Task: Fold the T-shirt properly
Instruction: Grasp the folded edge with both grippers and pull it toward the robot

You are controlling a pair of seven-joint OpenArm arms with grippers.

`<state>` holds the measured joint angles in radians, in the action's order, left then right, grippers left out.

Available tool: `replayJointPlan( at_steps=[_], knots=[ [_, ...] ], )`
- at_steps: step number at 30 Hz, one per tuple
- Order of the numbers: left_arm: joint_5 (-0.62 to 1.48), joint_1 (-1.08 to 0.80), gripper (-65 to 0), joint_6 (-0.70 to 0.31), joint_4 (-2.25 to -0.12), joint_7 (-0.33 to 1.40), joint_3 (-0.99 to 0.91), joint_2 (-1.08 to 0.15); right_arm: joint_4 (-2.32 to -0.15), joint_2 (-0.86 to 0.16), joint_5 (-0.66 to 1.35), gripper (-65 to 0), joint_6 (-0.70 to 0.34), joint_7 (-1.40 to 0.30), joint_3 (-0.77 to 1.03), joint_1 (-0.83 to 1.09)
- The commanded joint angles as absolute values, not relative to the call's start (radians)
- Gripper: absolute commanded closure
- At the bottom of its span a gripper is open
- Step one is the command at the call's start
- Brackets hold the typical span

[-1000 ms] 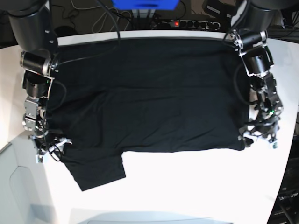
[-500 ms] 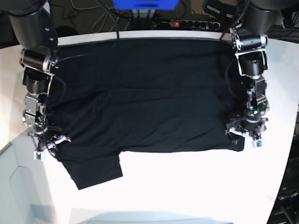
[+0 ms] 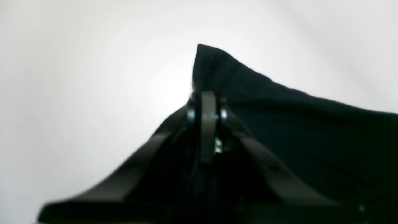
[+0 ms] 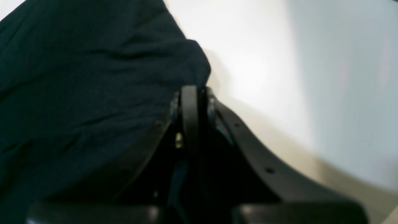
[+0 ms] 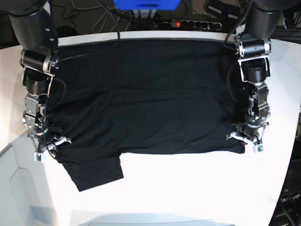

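The black T-shirt [image 5: 146, 99] lies spread across the white table, plain black side up, with one sleeve [image 5: 94, 172] sticking out at the front left. No print or label shows. My left gripper [image 5: 245, 141] is shut on the shirt's front right corner [image 3: 214, 71]. My right gripper [image 5: 49, 147] is shut on the shirt's edge [image 4: 186, 62] at the front left, just above the sleeve. In both wrist views the jaws are pressed together with black cloth between them.
The white table [image 5: 188, 188] shows bare in front of the shirt. A power strip [image 5: 193, 23] and cables lie behind the table's back edge. A grey surface [image 5: 19, 188] lies beyond the table's front left edge.
My left gripper has come down and closed on the shirt's right corner. My right gripper has shifted slightly and the sleeve moved with it.
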<state>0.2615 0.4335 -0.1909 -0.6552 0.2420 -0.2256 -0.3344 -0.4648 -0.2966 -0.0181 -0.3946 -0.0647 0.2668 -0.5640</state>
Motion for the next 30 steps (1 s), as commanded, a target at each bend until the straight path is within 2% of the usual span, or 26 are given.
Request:
replayJointPlan(
  at_steps=[1,5,10,15,28,30],
  knots=[
    [0.26,0.449,-0.9,-0.197,-0.665,0.263,-0.225,-0.343,-0.461,-0.303,-0.047,0.0,-0.387,-0.137,0.265,-0.562],
    [0.263,0.438,0.0,-0.197,-0.73,0.266,-0.229,-0.343,-0.481,-0.305,-0.041,0.0,-0.387,-0.134,0.271,-0.565],
    [0.265,0.351,0.0,-0.193,-0.958,0.334,-0.237,-0.343,-0.673,-0.295,-0.041,0.0,-0.387,-0.13,0.271,-0.496],
    [0.265,0.251,0.0,-0.197,-1.173,0.404,-0.328,-0.326,-0.825,-0.282,-0.041,0.0,-0.39,-0.137,0.272,-0.433],
    [0.265,-0.007,0.0,-0.199,-1.498,0.421,-0.479,-0.263,-1.254,-0.231,-0.039,0.0,-0.394,-0.139,0.384,-0.194],
    [0.265,-0.027,0.0,-0.199,-1.529,0.421,-0.495,-0.255,-1.303,-0.231,-0.039,0.0,-0.418,-0.139,0.386,-0.166]
  ],
)
